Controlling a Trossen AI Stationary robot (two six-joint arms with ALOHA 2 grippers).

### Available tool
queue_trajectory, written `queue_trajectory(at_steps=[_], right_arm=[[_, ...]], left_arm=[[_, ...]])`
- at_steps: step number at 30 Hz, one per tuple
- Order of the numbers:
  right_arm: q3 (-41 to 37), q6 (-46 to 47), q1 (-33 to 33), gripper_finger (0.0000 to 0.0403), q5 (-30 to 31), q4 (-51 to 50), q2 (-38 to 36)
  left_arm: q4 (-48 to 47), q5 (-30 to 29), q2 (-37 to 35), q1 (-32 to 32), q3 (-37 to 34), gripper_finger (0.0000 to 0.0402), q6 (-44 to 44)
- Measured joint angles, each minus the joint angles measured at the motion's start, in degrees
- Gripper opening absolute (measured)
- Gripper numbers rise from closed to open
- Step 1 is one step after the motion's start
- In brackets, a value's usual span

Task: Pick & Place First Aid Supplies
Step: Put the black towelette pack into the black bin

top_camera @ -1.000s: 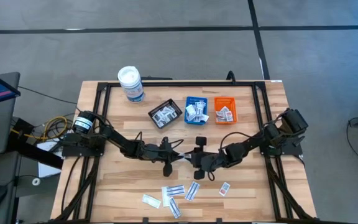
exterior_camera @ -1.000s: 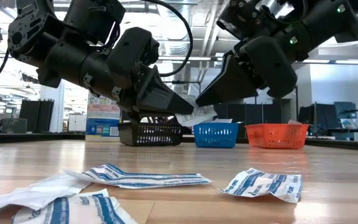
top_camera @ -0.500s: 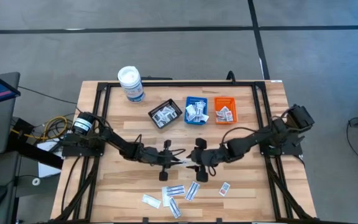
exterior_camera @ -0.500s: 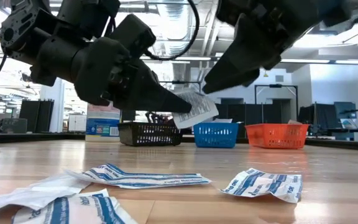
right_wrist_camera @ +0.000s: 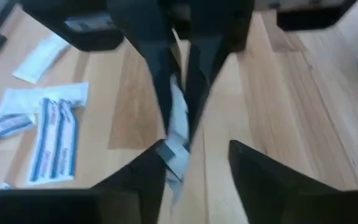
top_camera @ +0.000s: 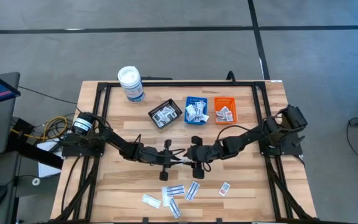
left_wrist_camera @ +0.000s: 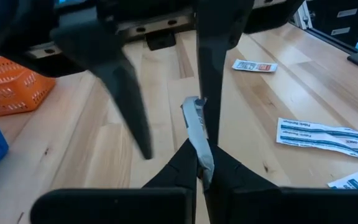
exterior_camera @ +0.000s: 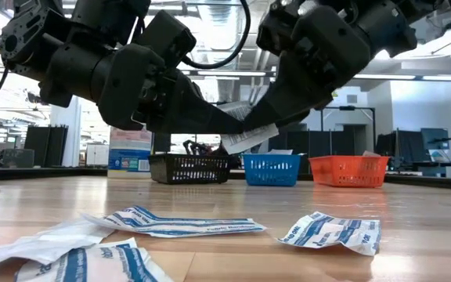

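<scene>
Wooden tabletop [top_camera: 241,180] is still carrying several flat white printed packets [top_camera: 174,191] at its near edge — trays are holding others. Left gripper [top_camera: 180,159] is clamping one packet [exterior_camera: 247,136] mid-table; right gripper [top_camera: 194,157], fingers apart, is straddling it.

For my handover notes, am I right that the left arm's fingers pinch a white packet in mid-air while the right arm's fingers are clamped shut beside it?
Not quite. The left gripper does pinch the packet, but the right wrist view shows the right gripper standing open around it.
</scene>
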Motion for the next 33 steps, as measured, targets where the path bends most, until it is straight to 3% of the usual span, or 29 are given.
queue_trajectory(at_steps=[8, 11, 18, 28, 33], right_arm=[[0.0, -0.4, -0.1, 0.004, -1.5, 0.7, -0.1], [0.0, -1.4, -0.2, 0.001, -3.2, 1.1, -0.1], [0.0, -1.2, -0.2, 0.0033, -2.7, -2.4, -4.4], [0.0, -1.0, -0.2, 0.0002, -2.2, -8.5, -10.0], [0.0, -0.8, 1.1, 0.0019, -2.4, -8.0, -9.1]], left_arm=[[-0.3, -0.3, 0.0, 0.0, 0.0, 0.0008, -0.1], [-0.5, 0.3, 0.0, 0.0, 0.0, 0.001, -0.1], [-0.3, 0.1, -0.1, 0.0, 0.0, 0.0009, -0.2], [-0.7, 0.3, -0.1, 0.0, 0.0, 0.0012, -1.0], [-0.7, 0.1, -0.1, 0.0, 0.0, 0.0009, -1.4]])
